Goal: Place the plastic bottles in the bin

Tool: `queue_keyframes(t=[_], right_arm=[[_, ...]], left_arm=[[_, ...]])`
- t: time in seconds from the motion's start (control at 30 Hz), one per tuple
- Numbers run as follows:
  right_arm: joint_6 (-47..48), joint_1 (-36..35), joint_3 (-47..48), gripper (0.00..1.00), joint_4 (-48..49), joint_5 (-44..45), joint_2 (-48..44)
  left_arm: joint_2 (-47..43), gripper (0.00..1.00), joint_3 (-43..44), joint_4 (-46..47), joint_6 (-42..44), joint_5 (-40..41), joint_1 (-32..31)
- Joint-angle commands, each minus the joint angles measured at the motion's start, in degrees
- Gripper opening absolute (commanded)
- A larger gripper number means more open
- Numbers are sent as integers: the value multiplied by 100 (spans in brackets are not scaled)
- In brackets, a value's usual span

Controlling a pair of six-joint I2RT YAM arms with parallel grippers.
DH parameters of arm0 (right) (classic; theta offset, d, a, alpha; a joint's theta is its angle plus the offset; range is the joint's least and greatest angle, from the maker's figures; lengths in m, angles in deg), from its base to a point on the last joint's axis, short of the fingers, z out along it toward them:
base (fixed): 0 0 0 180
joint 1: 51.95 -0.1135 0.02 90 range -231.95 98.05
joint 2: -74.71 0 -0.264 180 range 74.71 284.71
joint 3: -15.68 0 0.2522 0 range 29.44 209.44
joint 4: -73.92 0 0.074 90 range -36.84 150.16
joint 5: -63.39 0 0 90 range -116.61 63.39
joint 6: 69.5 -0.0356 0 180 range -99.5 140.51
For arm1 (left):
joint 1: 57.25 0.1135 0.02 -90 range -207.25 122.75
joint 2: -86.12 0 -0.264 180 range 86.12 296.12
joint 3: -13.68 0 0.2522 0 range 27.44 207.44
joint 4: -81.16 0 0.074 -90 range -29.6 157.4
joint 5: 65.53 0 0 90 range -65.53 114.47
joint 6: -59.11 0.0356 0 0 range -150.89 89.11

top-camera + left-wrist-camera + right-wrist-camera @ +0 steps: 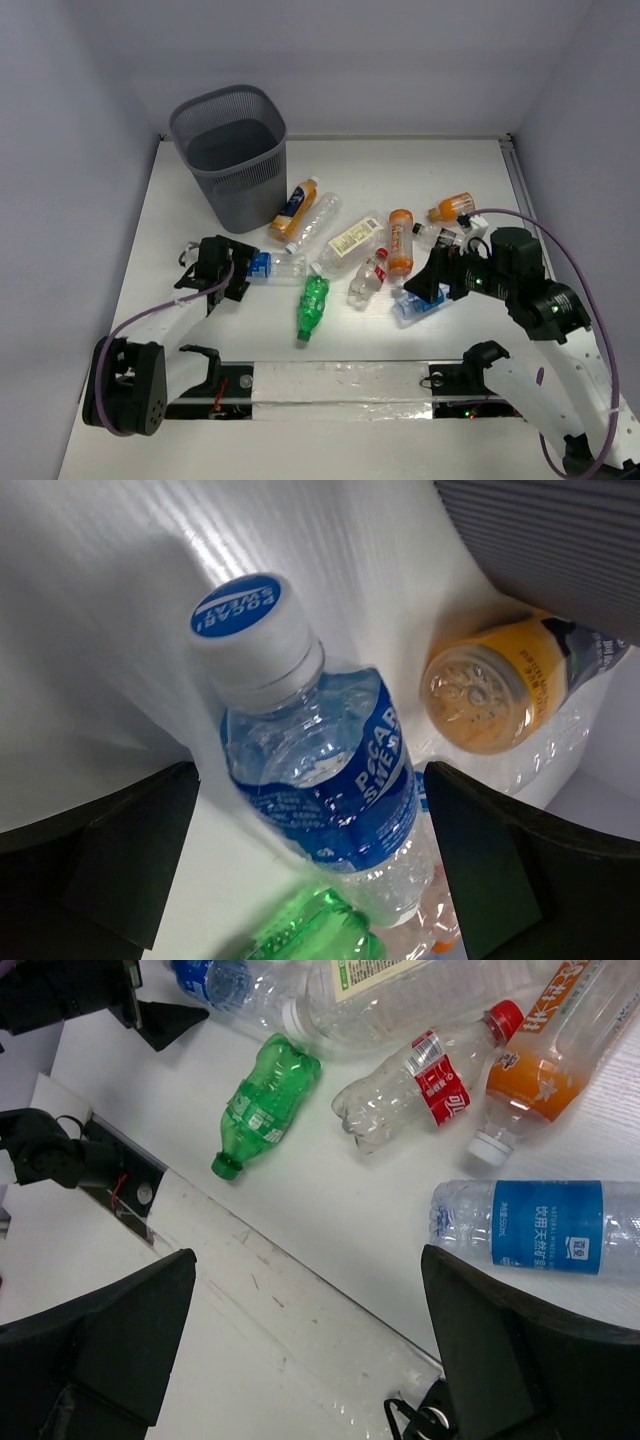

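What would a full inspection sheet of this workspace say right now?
Surface: white table, taped strip along the near edge.
Job's things: bin upright at back left, no bottle seen inside; about ten bottles lying on the table, one green.
Clutter: nothing seen.
Grippers: left gripper, jaws open on either side of a blue-label bottle; right gripper, jaws open, nothing between them.
Cables: purple cable along the left arm, and a second one looping over the right arm.
Surroundings: plain pale walls on three sides.
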Motion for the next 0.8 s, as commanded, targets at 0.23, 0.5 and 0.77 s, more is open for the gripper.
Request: queue_keyframes(t=[0.23,0.5,0.77], right_arm=[[-127,-46,-526,95,859,-170,339],[-1277,-1536,-746,89,2088,594,919],[-2526,-3042,-553,100,3259,2044,2140]], left_arm=[[561,77,228,324,-234,568,-88],[105,33,237,60,283,499,-88],[-2179,31,781,-2003,1128,612,-527]])
